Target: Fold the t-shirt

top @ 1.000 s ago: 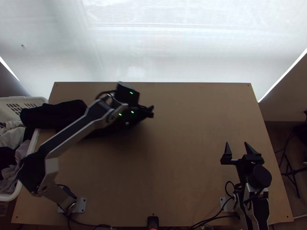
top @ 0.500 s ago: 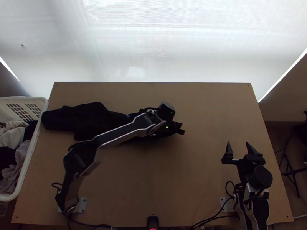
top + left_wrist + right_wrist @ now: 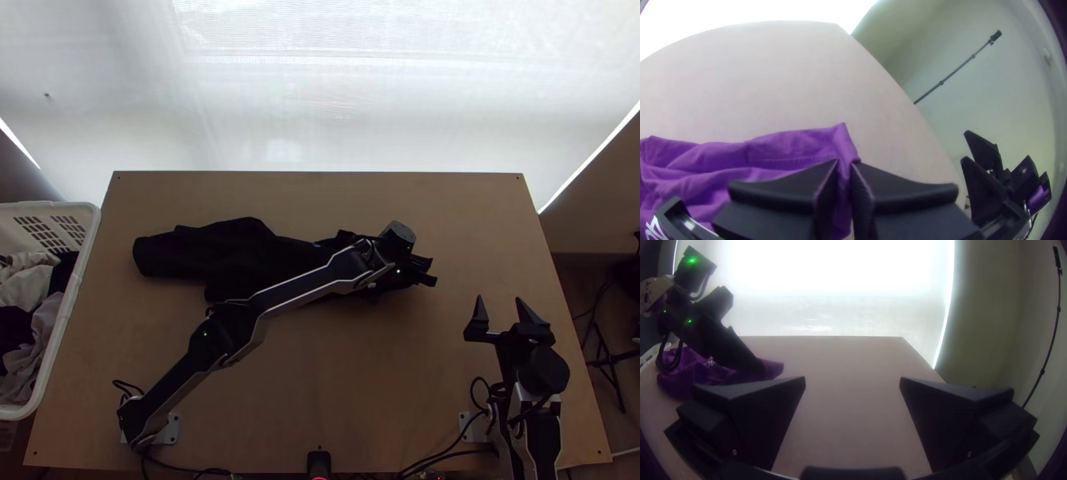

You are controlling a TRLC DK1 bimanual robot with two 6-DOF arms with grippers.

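Observation:
My left gripper (image 3: 426, 270) is at the right end of the dark t-shirt (image 3: 232, 250), which lies bunched and stretched lengthwise across the left and middle of the table. In the left wrist view the t-shirt (image 3: 773, 151) looks purple, and a fold at its corner is pinched between the fingertips of my left gripper (image 3: 845, 164). Low on the table's right side, my right gripper (image 3: 500, 316) stands open, apart from the cloth. The right wrist view has my right gripper (image 3: 852, 382) with its fingers wide apart and the t-shirt (image 3: 684, 378) off beyond one finger.
A white basket (image 3: 60, 344) of clothes stands against the left edge of the wooden table (image 3: 352, 384). Bare tabletop lies between the cloth and the right arm. A bright white screen (image 3: 320, 96) hangs behind the far edge.
My left gripper has travelled right across the table, drawing the t-shirt with it; the cloth's left end has slid away from the basket. The right arm has barely moved.

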